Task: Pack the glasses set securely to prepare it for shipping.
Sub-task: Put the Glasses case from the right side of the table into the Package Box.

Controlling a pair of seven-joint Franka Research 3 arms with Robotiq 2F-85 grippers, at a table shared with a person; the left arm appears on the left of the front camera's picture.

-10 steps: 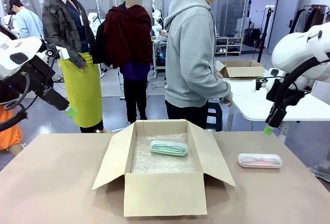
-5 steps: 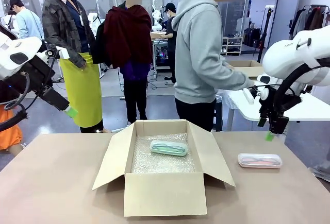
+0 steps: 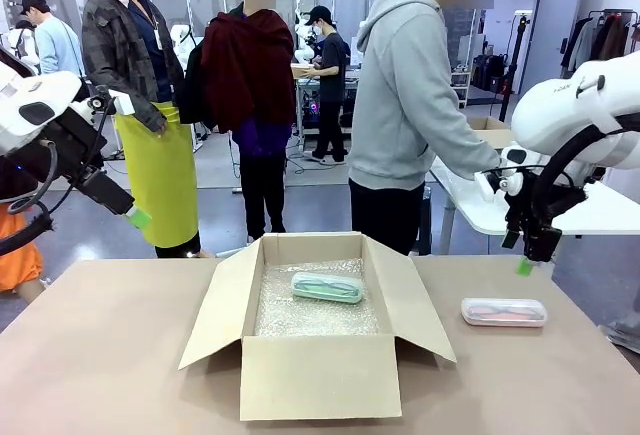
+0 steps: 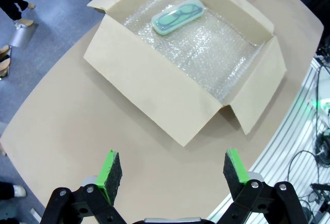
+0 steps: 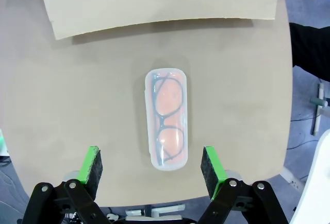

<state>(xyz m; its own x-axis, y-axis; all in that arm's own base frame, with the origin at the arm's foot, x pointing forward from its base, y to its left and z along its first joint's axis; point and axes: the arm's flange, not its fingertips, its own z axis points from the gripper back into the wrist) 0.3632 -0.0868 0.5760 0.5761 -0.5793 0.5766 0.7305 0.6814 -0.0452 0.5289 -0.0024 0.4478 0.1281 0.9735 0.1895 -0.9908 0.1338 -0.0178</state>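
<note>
Your right gripper [image 5: 151, 156] hangs above the pink eyeglass case [image 5: 166, 126], its claw spread wide and touching nothing. That case lies flat near the tabletop's [image 3: 100, 355] right edge, just beside the open cardboard box's [image 3: 320, 377] right flap. The mint green eyeglass case [image 3: 327, 287] rests on bubble wrap [image 3: 300, 317] toward the box's far wall. Your left gripper [image 4: 171, 165] is likewise spread and empty, raised near the left edge.
</note>
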